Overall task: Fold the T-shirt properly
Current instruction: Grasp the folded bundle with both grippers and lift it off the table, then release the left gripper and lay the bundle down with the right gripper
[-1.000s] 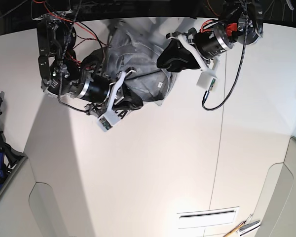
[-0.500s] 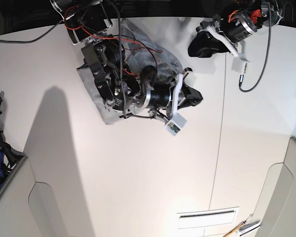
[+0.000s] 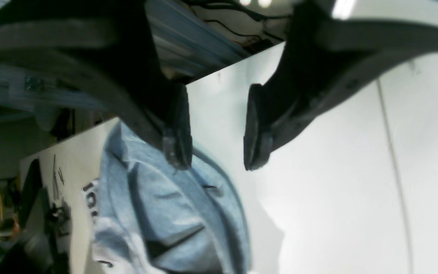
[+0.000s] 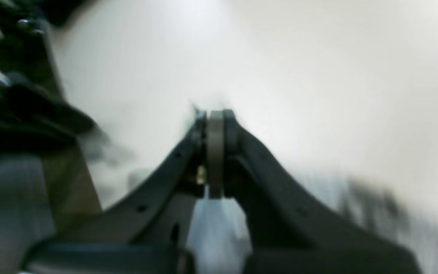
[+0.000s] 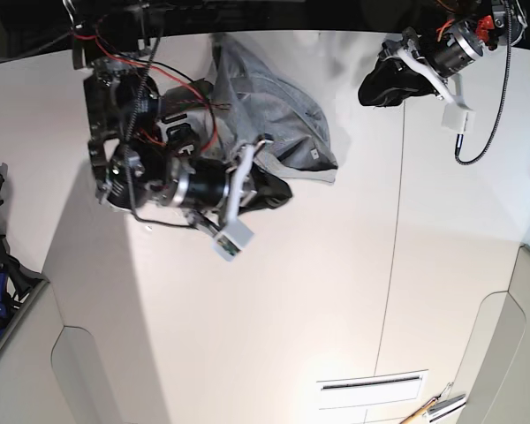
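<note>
Now the right gripper [image 5: 278, 192] sits lower and further toward the left of the base view than half a second ago, but the T-shirt [image 5: 274, 110] has not come with it: a rumpled grey heap where a flatter sheet lay under that arm, its loose edge now reaching toward 4 o'clock. The left gripper [image 5: 378, 88] has pulled away to the top right corner, well apart from the cloth. I judge this a move or regrasp rather than a finished fold; the shirt is bunched, not squared, so the folding looks far from done. In the right wrist view the jaws are pressed together with a thin pale strip between the pads [image 4: 215, 152], and blurred grey fabric lies just behind them; whether that strip is cloth I cannot tell. In the left wrist view the left jaws stand wide apart and empty, the shirt lying below them at 7 o'clock, not touching either fingertip [image 3: 255, 140].
</note>
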You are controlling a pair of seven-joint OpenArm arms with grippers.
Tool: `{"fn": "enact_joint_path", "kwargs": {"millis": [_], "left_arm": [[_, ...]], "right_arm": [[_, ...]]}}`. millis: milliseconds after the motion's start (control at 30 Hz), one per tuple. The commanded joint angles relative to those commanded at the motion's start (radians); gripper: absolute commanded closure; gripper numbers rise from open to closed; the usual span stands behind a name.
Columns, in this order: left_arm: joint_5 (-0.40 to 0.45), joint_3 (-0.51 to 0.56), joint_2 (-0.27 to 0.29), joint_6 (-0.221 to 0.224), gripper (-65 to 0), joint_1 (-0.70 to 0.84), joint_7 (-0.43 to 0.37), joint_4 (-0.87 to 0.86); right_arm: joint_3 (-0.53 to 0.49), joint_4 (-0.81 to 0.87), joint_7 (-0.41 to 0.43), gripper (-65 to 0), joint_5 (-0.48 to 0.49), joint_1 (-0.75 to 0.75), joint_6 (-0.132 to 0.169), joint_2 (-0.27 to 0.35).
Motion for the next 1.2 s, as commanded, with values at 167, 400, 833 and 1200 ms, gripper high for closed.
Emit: {"fn": "enact_joint_path", "kwargs": {"millis": [167,400,833,1200], "left_arm": [[0.000,0.000,0.000,0.000,-23.4,-0.006,-0.017,0.000],[0.000,0.000,0.000,0.000,-23.4,-0.019,-0.029,0.000],[-0.012,-0.024,0.000,0.000,-23.4,-0.019,-0.029,0.000],[-0.060,-0.058,0.000,0.000,-23.4,-0.019,-0.014,0.000]], "right_arm": [[0.066,0.033,0.006,0.0,0.070,-0.132,0.023,0.065],[-0.065,0.028,0.048,0.0,0.029,-0.252,0.022,0.061],[-0.217,0.133,0.122,0.0,-0.100,-0.273,0.014,0.025],[-0.164,-0.016,0.114,0.0,-0.272,-0.153,0.006,0.029]]}}
